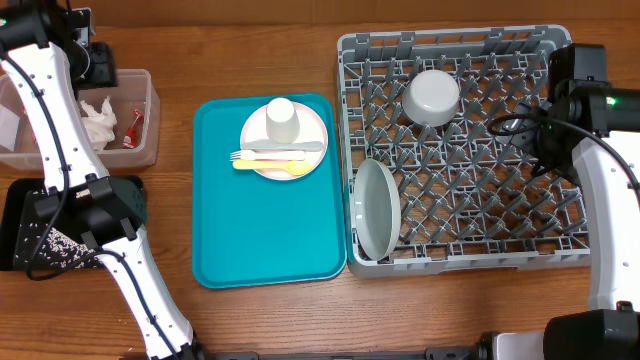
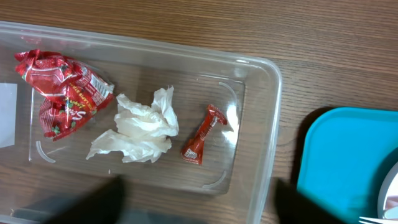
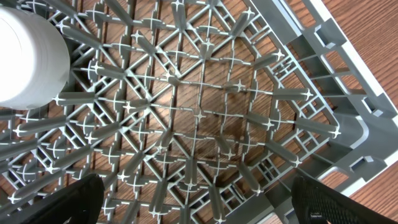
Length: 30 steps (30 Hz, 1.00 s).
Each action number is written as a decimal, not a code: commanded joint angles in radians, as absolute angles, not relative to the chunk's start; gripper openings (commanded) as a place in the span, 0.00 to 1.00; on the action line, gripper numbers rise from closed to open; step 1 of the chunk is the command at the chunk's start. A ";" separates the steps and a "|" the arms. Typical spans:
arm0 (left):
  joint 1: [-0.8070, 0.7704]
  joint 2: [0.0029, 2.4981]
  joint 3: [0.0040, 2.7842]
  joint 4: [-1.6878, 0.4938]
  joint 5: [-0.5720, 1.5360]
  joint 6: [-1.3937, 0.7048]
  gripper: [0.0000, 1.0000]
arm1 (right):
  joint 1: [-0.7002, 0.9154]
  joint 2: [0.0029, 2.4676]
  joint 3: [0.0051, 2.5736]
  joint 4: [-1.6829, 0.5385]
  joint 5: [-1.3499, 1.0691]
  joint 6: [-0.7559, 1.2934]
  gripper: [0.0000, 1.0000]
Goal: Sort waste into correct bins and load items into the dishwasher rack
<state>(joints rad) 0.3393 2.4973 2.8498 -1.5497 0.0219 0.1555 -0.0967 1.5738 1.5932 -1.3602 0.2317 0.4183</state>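
Note:
My left gripper [image 2: 199, 208] hangs open and empty over the clear tub [image 2: 268, 93], which holds a big red wrapper [image 2: 62, 93], a small red wrapper [image 2: 202, 137] and a crumpled napkin [image 2: 140, 127]. The black tray [image 1: 18, 215] carries rice grains [image 1: 55, 247]. In the dishwasher rack [image 1: 450, 40] a grey bowl [image 1: 432, 95] lies upside down and a grey plate [image 1: 377, 208] stands on edge. My right gripper [image 3: 202, 205] is open above the rack's pegs near the middle of its right side. A pale plate [image 1: 256, 148] holds the white cup [image 1: 282, 118] and the cutlery [image 1: 270, 164].
The pale plate sits on a teal tray [image 1: 240, 240] between the bins and the rack; its corner shows in the left wrist view [image 2: 342, 162]. My left arm [image 1: 55, 120] crosses over the tub and the black tray. Bare wooden table [image 1: 270, 320] lies in front.

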 commanded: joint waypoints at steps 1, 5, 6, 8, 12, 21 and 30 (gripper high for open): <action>0.339 2.489 2.867 -1.555 0.019 0.144 1.00 | -0.098 1.570 1.605 -1.355 0.230 0.418 1.00; 0.334 2.488 2.877 -1.612 0.019 0.142 1.00 | -0.098 1.570 1.605 -1.355 0.230 0.418 1.00; 0.333 2.488 2.883 -1.629 0.019 0.142 1.00 | -0.098 1.570 1.605 -1.355 0.230 0.418 1.00; 0.331 2.487 2.912 -1.675 0.019 0.142 1.00 | -0.098 1.570 1.605 -1.355 0.230 0.418 1.00; 0.331 2.445 2.941 -1.690 0.047 0.117 1.00 | -0.098 1.570 1.605 -1.355 0.230 0.418 1.00; 0.331 2.212 2.911 -1.690 0.159 0.083 1.00 | -0.098 1.570 1.605 -1.355 0.230 0.418 1.00; 0.331 1.876 2.561 -1.690 0.169 0.093 1.00 | -0.098 1.570 1.605 -1.355 0.230 0.418 1.00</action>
